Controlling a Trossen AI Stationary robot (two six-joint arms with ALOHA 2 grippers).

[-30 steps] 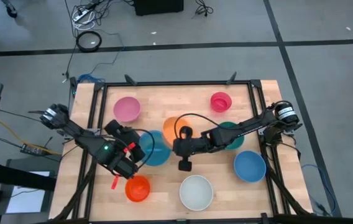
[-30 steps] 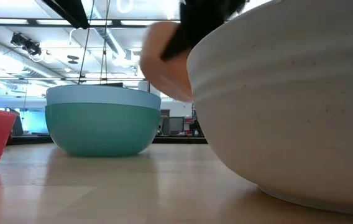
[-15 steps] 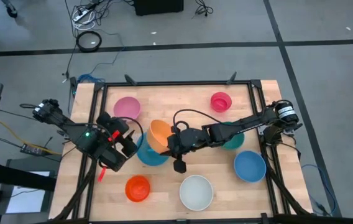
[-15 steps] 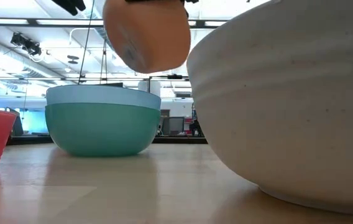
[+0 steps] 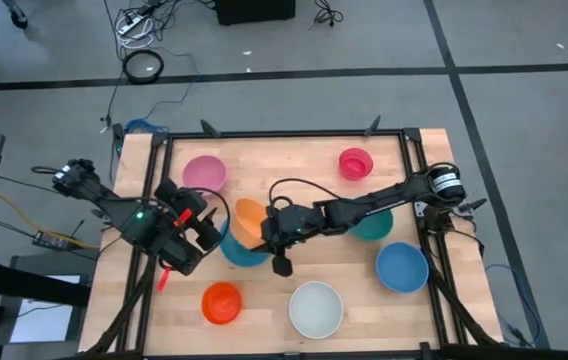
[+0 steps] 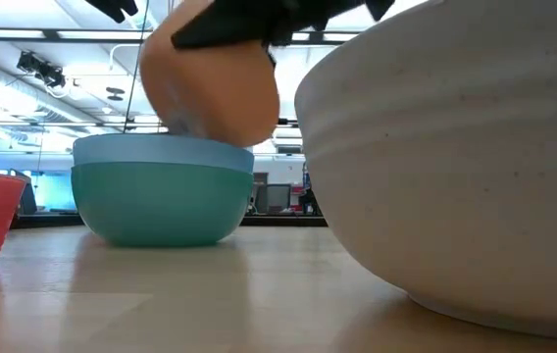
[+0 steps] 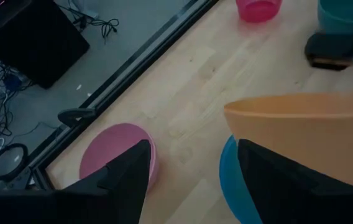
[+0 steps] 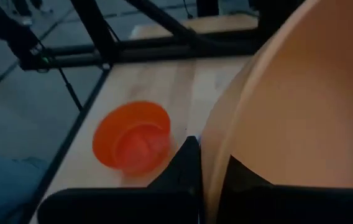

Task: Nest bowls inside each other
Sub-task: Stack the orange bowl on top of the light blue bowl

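Pale wood makes up the counter (image 5: 294,165), and the bowls lie scattered over it. Going left to right in the high view: the left gripper (image 5: 202,232) hangs at about 9 o'clock from the middle, its fingers (image 7: 127,177) spread and holding nothing, just beside the stack. At 10 o'clock sits the pink bowl (image 5: 204,174), upright and alone. At 7 o'clock, near the front edge, is the red-orange bowl (image 5: 221,302). Near the middle stands the teal bowl (image 6: 156,211) with a blue bowl (image 6: 161,149) nested in it, rims showing one above the other in the low view. Over this stack the orange bowl (image 5: 249,221) is tilted, its lower side dipping into the blue bowl; whether it touches cannot be told. The right gripper (image 5: 269,228) reaches across from 3 o'clock, and its fingers (image 8: 186,168) pinch the orange bowl's rim, one inside and one outside the wall. At 6 o'clock sits the white bowl (image 5: 315,308), looming large in the low view. At 1 o'clock is the magenta bowl (image 5: 355,163). Under the right arm at 3 o'clock a green bowl (image 5: 372,222) shows partly. At 4 o'clock sits a second blue bowl (image 5: 402,268).
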